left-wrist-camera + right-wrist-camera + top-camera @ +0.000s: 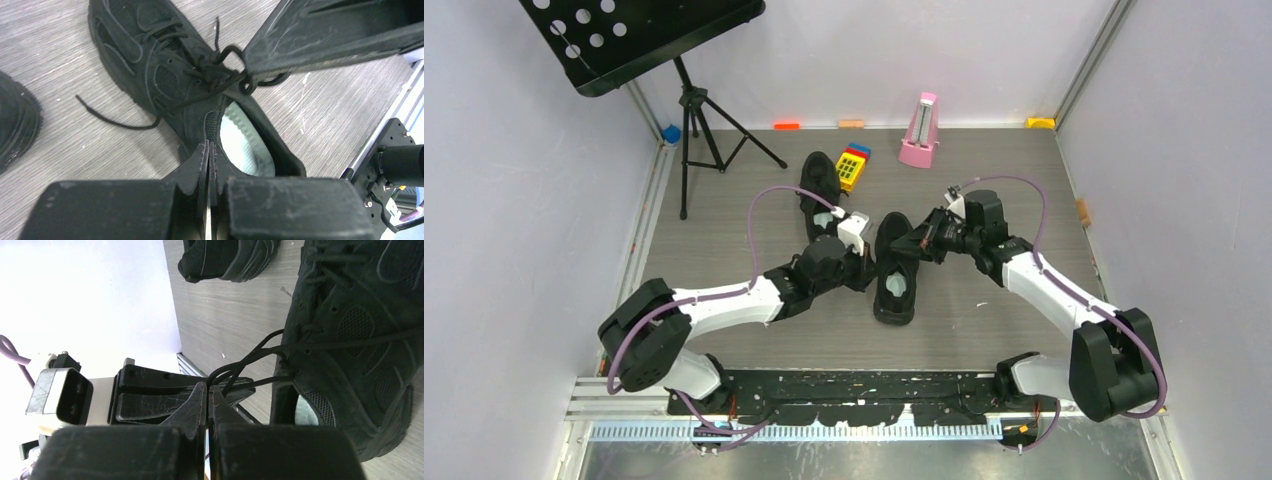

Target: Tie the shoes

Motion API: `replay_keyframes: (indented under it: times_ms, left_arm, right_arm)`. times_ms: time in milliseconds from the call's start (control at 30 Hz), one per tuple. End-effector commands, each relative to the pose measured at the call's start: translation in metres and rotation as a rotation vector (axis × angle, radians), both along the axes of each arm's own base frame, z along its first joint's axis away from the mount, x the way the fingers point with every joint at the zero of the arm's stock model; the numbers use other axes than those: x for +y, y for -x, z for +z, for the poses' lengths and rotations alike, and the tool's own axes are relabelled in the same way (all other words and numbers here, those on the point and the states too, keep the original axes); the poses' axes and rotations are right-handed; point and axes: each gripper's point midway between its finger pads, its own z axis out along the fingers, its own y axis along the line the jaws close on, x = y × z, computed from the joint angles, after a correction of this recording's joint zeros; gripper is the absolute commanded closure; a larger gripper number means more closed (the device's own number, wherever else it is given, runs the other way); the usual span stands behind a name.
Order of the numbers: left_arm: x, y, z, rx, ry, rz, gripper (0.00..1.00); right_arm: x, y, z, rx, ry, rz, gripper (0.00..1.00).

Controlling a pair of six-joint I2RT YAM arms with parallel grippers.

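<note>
Centrally, we see one black sneaker point(894, 285) lying on the grey wood-grain table point(1004, 190), heel toward the arm bases, with its partner point(819, 185) just beyond it to the left. Its thin black laces point(320, 344) run taut from the eyelets to the right gripper point(207, 388), whose fingers are pressed together on them. Opposite, the left gripper point(208, 147) is likewise closed tight beside the shoe's opening, and we cannot tell whether it pinches anything.
</note>
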Motion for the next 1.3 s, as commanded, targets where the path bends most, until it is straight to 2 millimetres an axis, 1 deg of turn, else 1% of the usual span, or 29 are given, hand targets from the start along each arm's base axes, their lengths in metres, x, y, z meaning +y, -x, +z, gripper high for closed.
replay_keyframes:
  times_ms: [0,100,167,400,533,733,867,900,1167,1267]
  left_arm:
    - [-0.021,-0.005,0.03,-0.101,0.13,-0.032,0.98]
    - [-0.025,-0.007,0.029,-0.131,0.152,-0.037,0.97]
    - [-0.028,-0.008,0.029,-0.148,0.157,-0.038,0.96]
    - [-0.037,-0.022,0.026,-0.2,0.184,-0.013,0.94]
    - [-0.037,-0.029,0.024,-0.22,0.181,0.018,0.92]
    - [-0.036,-0.035,0.025,-0.267,0.182,0.033,0.86]
    - [-0.038,-0.039,0.028,-0.301,0.194,0.034,0.84]
    - [-0.039,-0.04,0.028,-0.302,0.191,0.037,0.84]
    - [-0.049,-0.046,0.028,-0.3,0.184,0.029,0.93]
    - [-0.051,-0.046,0.029,-0.3,0.189,0.024,0.94]
  right_arm:
    - [0.004,0.007,0.005,0.052,-0.035,-0.054,1.0]
    - [0.006,0.011,-0.003,0.099,-0.049,-0.082,1.0]
    - [0.004,0.01,-0.005,0.11,-0.039,-0.107,1.0]
    - [0.001,-0.009,-0.002,0.088,-0.01,-0.149,1.0]
    - [0.003,-0.019,-0.001,0.101,-0.023,-0.16,1.0]
    - [0.003,-0.026,0.002,0.118,-0.048,-0.179,1.0]
    - [0.002,-0.027,0.004,0.126,-0.06,-0.185,1.0]
    - [0.001,-0.028,0.005,0.126,-0.062,-0.187,1.0]
    - [0.0,-0.034,0.009,0.116,-0.09,-0.191,1.0]
    - [-0.002,-0.034,0.009,0.118,-0.091,-0.194,1.0]
